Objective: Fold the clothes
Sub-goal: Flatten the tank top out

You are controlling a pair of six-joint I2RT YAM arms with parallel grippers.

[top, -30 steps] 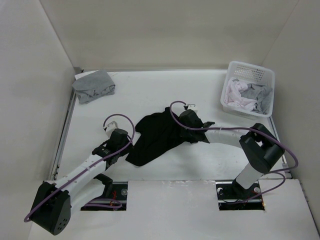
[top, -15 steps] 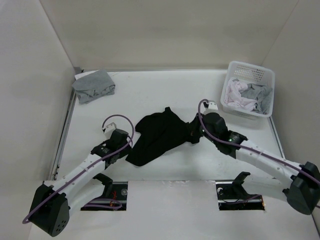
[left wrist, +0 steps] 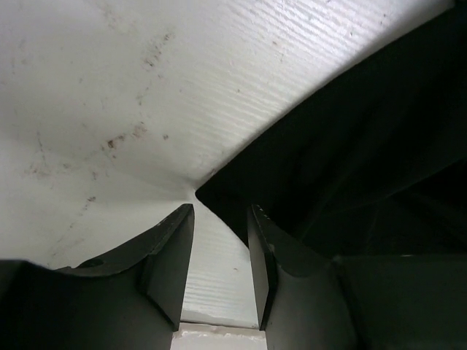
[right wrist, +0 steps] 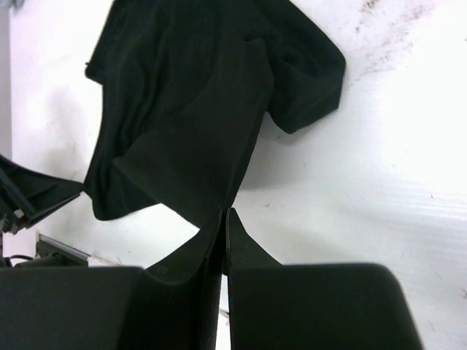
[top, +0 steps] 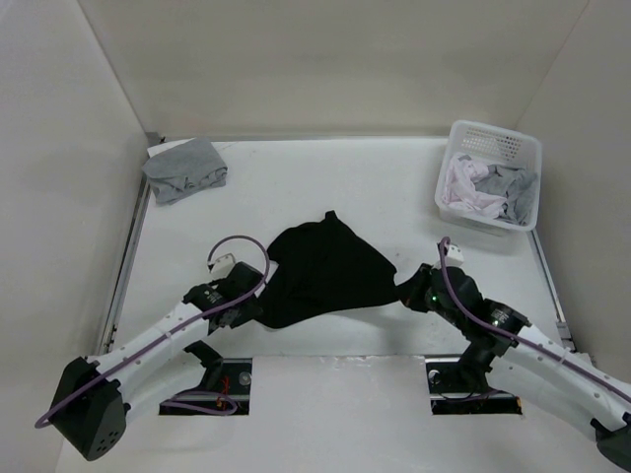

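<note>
The black shirt [top: 325, 268] of the clothes lies spread in the middle of the table. My right gripper [top: 402, 290] is shut on its near right edge. In the right wrist view the jaws [right wrist: 225, 213] pinch a fold of the black shirt [right wrist: 197, 109], which stretches away from them. My left gripper [top: 252, 307] is at the shirt's near left corner. In the left wrist view it [left wrist: 221, 211] stands open over bare table. The corner of the black shirt [left wrist: 350, 146] lies just past the fingertips, with the right finger [left wrist: 263, 255] at its edge.
A folded light grey garment [top: 183, 169] lies at the back left corner. A white lattice basket [top: 493, 129] at the back right holds white-pink [top: 463, 187] and grey [top: 515, 192] clothes. White walls stand on three sides.
My right gripper has pulled the shirt's edge toward the near right, spreading the fabric wider. My left gripper has shifted slightly nearer, staying at the shirt's near left corner.
</note>
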